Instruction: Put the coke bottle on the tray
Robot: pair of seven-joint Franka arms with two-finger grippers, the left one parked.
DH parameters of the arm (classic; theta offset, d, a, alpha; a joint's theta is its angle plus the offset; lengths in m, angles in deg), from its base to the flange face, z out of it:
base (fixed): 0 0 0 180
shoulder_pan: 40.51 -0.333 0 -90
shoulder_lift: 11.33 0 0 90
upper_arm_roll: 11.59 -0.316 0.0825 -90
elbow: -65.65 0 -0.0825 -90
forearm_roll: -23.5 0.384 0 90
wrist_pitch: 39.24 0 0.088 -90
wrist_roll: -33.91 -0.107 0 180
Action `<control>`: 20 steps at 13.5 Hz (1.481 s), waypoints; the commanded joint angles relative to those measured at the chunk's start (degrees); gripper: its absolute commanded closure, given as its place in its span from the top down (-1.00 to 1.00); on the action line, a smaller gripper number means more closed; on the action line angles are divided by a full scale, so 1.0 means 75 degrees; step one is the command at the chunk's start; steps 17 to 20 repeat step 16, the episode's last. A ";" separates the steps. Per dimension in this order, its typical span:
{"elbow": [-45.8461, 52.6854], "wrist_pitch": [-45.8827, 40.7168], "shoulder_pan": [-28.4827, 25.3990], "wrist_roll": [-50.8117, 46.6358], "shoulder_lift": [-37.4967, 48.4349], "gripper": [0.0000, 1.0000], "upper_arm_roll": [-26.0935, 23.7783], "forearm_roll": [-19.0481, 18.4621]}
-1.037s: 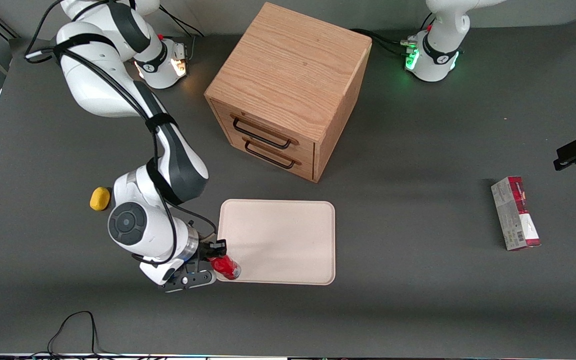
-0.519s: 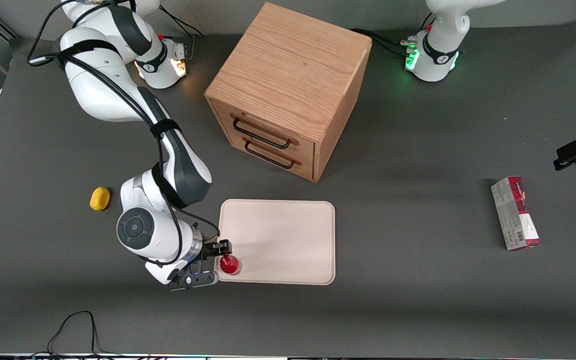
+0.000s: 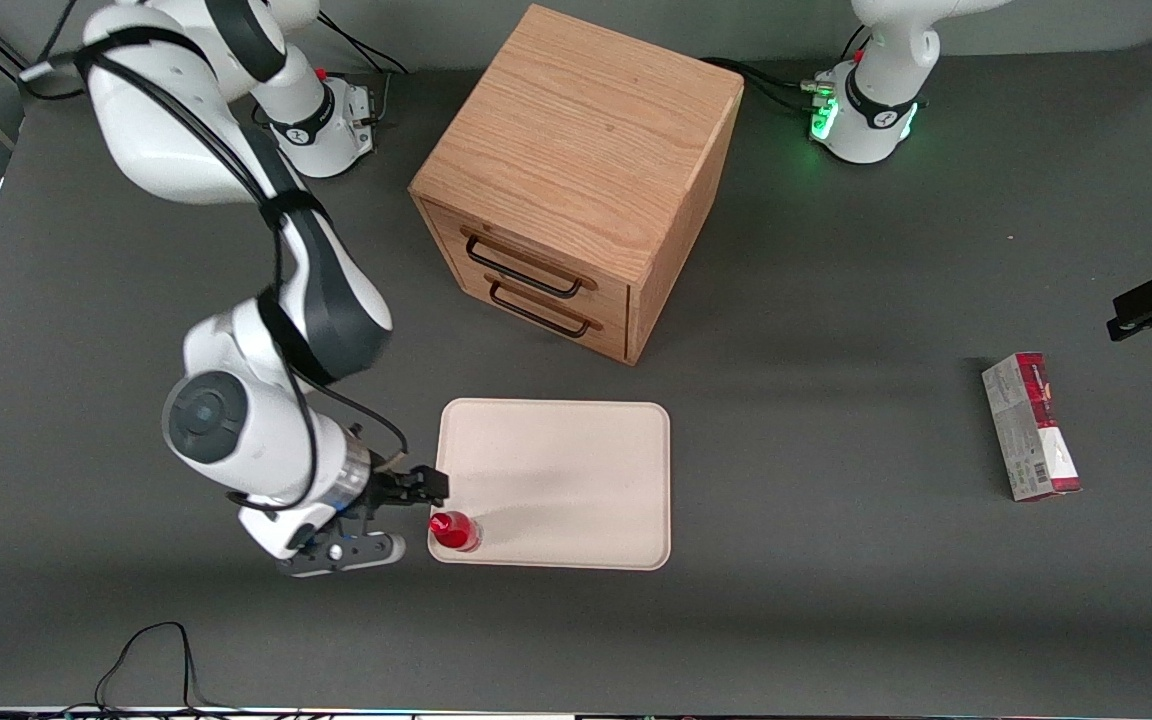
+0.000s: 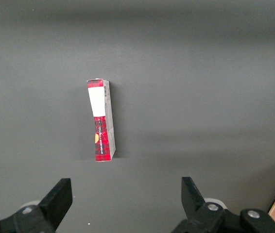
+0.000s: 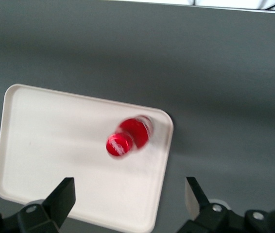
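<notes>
From the front you see the coke bottle standing upright on the tray in its corner nearest the working arm, the gripper just beside it with jaws released, and the right wrist view shows you the bottle free beyond the spread fingers.

Front view: high, steep look down on whole table. Right wrist view: straight down, close over tray corner and coke bottle, shared with front. Left wrist: down on carton.
</notes>
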 commanded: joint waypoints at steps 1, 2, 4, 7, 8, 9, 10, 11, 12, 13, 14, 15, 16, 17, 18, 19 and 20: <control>-0.2833 0.0034 0.0213 -0.0050 0.2352 1.00 0.0439 0.0118; -0.3618 0.0034 0.0202 0.0089 0.3043 1.00 0.0743 0.0130; -0.5258 0.0022 0.0202 0.0173 0.4554 1.00 0.1306 0.0141; -0.7440 0.0186 0.0179 0.0360 0.6618 1.00 0.2057 0.0141; -0.8027 0.0210 0.0178 0.0372 0.7216 1.00 0.2152 0.0141; -0.8392 0.0152 0.0178 0.0384 0.7675 1.00 0.2211 0.0107; -0.8500 0.0024 0.0178 0.0372 0.7923 1.00 0.2234 0.0048; -0.8420 -0.0268 0.0178 0.0384 0.7960 1.00 0.2235 -0.0057; -0.8257 -0.0456 0.0178 0.0395 0.7937 1.00 0.2223 -0.0127; -0.8093 -0.0609 0.0190 0.0395 0.7867 1.00 0.2235 -0.0128; -0.7859 -0.0773 0.0190 0.0384 0.7762 1.00 0.2235 -0.0128; -0.7578 -0.0925 0.0202 0.0349 0.7587 1.00 0.2246 -0.0117; -0.7320 -0.1043 0.0202 0.0302 0.7412 1.00 0.2258 -0.0082; -0.7320 -0.1043 0.0202 0.0302 0.7412 1.00 0.2258 -0.0082; -0.7320 -0.1043 0.0202 0.0302 0.7412 1.00 0.2258 -0.0082; -0.7320 -0.1043 0.0202 0.0302 0.7412 1.00 0.2258 -0.0082; -0.7320 -0.1043 0.0202 0.0302 0.7412 1.00 0.2258 -0.0082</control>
